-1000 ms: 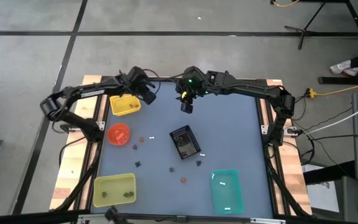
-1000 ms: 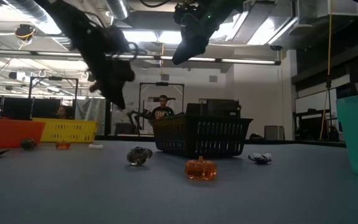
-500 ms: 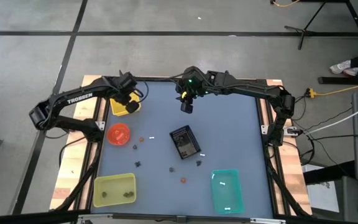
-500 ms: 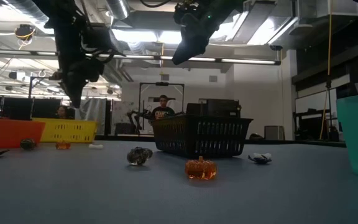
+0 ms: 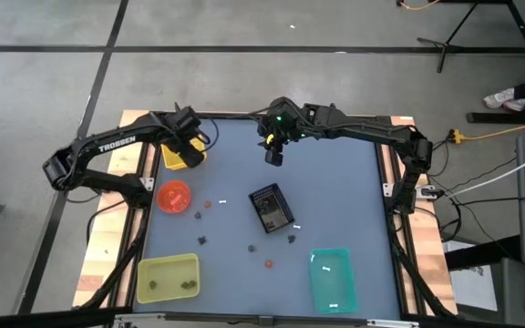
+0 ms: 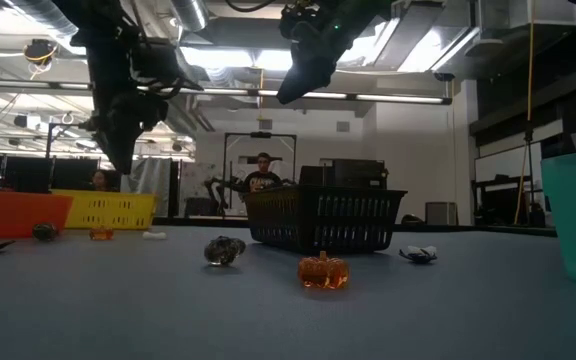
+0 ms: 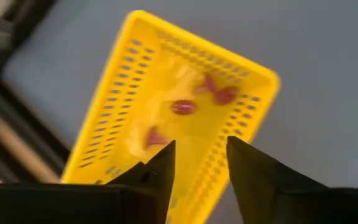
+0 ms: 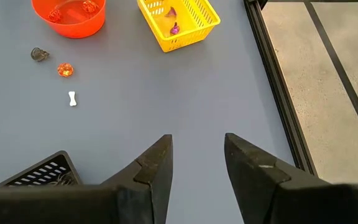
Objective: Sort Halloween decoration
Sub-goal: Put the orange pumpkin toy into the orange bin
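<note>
hovering over the yellow basket (image 5: pixel 182 155) at the table's (image 5: pixel 335 200) far left, the left gripper (image 7: pixel 197 163) has its fingers apart with nothing between them; small purple trinkets (image 7: pixel 183 107) lie in the basket below. the right gripper (image 8: pixel 196 160) hangs above the far middle of the table, fingers apart and empty. more trinkets lie loose on the table: a white bone (image 8: pixel 72 98), an orange pumpkin (image 6: pixel 323 271) and dark bits near the black tray (image 5: pixel 270 208).
</note>
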Robot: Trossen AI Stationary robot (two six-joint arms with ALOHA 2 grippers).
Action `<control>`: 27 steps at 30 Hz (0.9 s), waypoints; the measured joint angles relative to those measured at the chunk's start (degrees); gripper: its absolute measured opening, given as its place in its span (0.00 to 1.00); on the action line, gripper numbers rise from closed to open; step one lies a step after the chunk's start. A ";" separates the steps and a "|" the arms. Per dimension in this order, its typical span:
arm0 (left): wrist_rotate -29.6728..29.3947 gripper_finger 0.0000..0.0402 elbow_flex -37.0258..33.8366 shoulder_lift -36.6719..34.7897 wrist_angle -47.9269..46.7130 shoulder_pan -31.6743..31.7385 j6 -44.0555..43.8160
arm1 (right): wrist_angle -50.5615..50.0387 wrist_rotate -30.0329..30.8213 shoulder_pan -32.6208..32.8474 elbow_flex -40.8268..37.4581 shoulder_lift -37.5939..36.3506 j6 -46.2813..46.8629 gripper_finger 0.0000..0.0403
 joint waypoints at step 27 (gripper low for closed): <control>13.90 0.36 0.00 0.09 8.85 -26.04 -0.22 | -23.08 -5.51 6.87 -1.42 -2.43 -2.96 0.36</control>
